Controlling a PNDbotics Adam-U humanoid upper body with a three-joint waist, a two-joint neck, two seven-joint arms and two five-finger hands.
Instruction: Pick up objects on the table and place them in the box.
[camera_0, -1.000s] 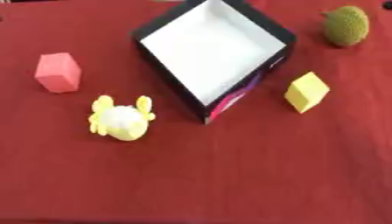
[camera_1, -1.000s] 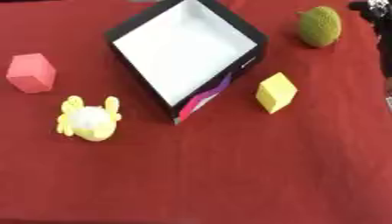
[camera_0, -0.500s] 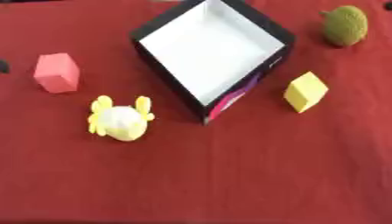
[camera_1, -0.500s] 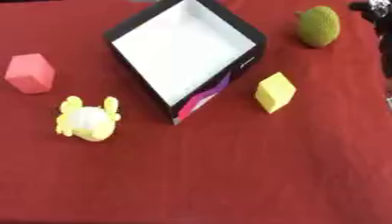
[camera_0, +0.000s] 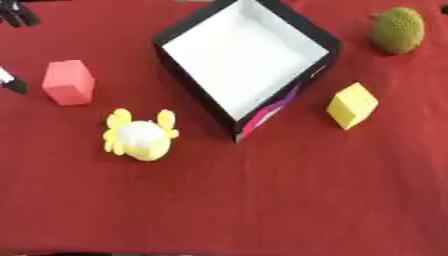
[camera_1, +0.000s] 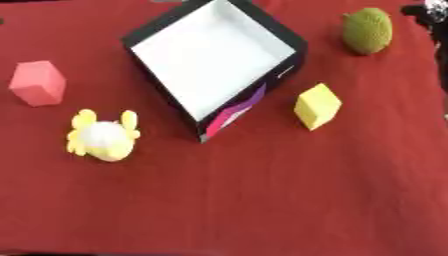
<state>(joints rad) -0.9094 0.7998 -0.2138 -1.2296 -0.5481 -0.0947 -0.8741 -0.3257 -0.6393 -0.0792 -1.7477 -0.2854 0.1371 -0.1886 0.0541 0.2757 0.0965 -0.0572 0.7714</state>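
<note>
Box (camera_0: 248, 57) sits between pink cube (camera_0: 69, 82) and yellow cube (camera_0: 352, 105).

Open white-lined box (camera_0: 248, 57) amid four scattered toys

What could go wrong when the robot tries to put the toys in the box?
The green bumpy ball is round, so it may roll off across the red table if nudged. The box sits cornered toward the robot, so a toy dropped near its black rim could bounce out. The yellow block lies close beside the box and might get pushed against it.
</note>
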